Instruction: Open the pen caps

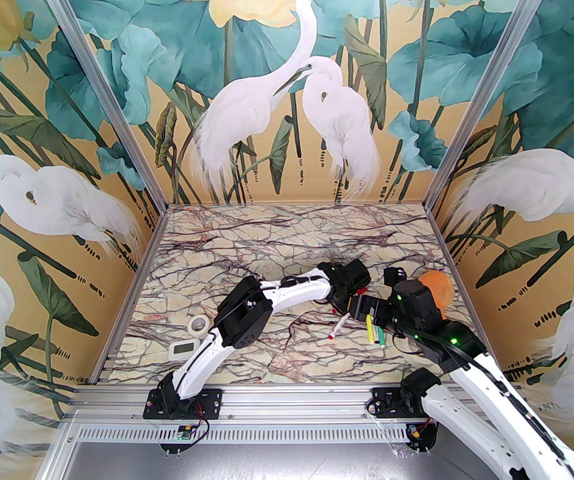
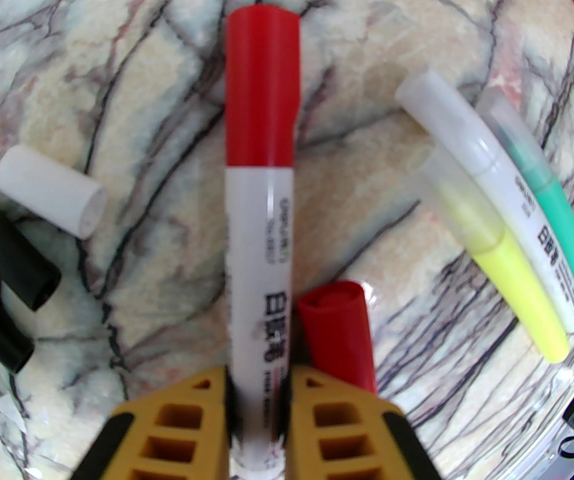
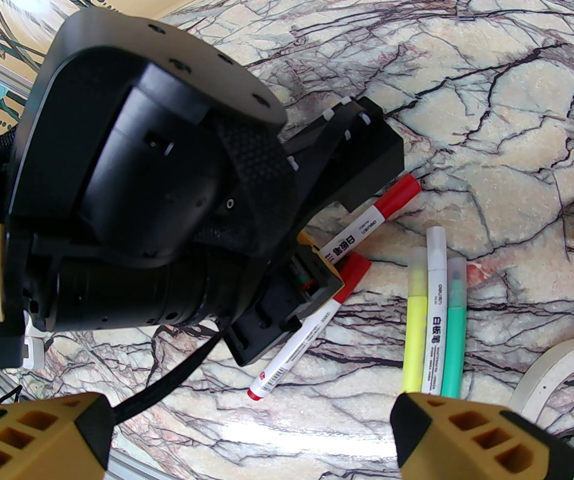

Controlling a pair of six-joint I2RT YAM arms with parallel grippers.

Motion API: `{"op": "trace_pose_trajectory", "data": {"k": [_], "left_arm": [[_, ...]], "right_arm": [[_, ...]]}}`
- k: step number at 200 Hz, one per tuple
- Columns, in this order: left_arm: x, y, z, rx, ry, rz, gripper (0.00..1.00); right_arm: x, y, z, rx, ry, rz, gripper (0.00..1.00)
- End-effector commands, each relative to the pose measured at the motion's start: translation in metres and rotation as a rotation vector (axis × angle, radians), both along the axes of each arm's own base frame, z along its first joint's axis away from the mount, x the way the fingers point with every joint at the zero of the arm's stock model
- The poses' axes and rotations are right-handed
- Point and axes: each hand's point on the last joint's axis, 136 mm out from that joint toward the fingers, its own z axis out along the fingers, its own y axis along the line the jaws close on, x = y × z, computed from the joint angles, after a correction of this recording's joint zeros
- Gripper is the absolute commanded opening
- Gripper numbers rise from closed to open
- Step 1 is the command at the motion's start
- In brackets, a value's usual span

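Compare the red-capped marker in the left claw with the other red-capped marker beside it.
The held marker is clamped in the shut left claw; the other marker lies ungripped on the table. The held marker's red cap points away from the claw; the other marker's red cap lies right beside the claw. Both have white barrels and caps still on.

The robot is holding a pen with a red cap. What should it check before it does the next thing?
1. The left gripper is shut on the white marker: ok.
2. The red cap is on that marker and pokes out free past the grip: ok.
3. The right gripper is open, ready to grab: ok.
4. The right gripper is lined up with the red cap: not ok, the cap lies ahead and off to one side.
5. The white marker is lifted off the table: cannot tell.
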Motion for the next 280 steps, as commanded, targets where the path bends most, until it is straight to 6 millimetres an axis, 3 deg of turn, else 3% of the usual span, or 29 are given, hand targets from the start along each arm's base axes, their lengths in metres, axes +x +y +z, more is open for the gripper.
{"op": "trace_pose_trajectory", "data": {"k": [1, 16, 20, 52, 99, 139, 162, 169, 194, 219, 253, 280], "left_arm": [[-0.013, 0.018, -0.017, 0.080, 0.057, 0.001, 0.18], [-0.012, 0.014, -0.006, 0.055, 0.046, 0.003, 0.19], [-0.010, 0.011, 0.009, 0.027, 0.031, 0.004, 0.19], [-0.005, 0.005, 0.049, -0.053, -0.007, 0.020, 0.20], [-0.010, 0.007, 0.101, -0.218, 0.014, 0.081, 0.20], [-0.022, 0.028, 0.134, -0.401, 0.082, 0.156, 0.20], [-0.028, 0.045, 0.153, -0.525, 0.105, 0.194, 0.20], [-0.033, 0.050, 0.158, -0.559, 0.107, 0.196, 0.20], [-0.050, 0.069, 0.168, -0.634, 0.111, 0.187, 0.20], [-0.068, 0.087, 0.170, -0.659, 0.127, 0.181, 0.20], [-0.078, 0.112, 0.167, -0.656, 0.096, 0.207, 0.20], [-0.086, 0.120, 0.166, -0.658, 0.101, 0.202, 0.20]], "right_arm": [[0.004, 0.005, 0.020, 0.051, -0.052, -0.004, 0.99], [0.004, 0.006, 0.023, 0.064, -0.059, -0.002, 0.99], [0.004, 0.006, 0.023, 0.066, -0.061, -0.002, 0.99], [0.002, 0.008, 0.032, 0.095, -0.091, 0.008, 0.99], [-0.004, 0.013, 0.049, 0.167, -0.161, 0.037, 0.94], [-0.008, 0.027, 0.068, 0.267, -0.209, 0.097, 0.85], [-0.004, 0.031, 0.071, 0.298, -0.193, 0.087, 0.83], [-0.001, 0.032, 0.069, 0.302, -0.180, 0.076, 0.78], [0.011, 0.036, 0.062, 0.320, -0.118, 0.028, 0.73], [0.025, 0.054, 0.061, 0.388, -0.076, 0.041, 0.71], [0.043, 0.072, 0.066, 0.412, -0.061, 0.063, 0.70], [0.052, 0.089, 0.064, 0.427, -0.041, 0.092, 0.68]]}}
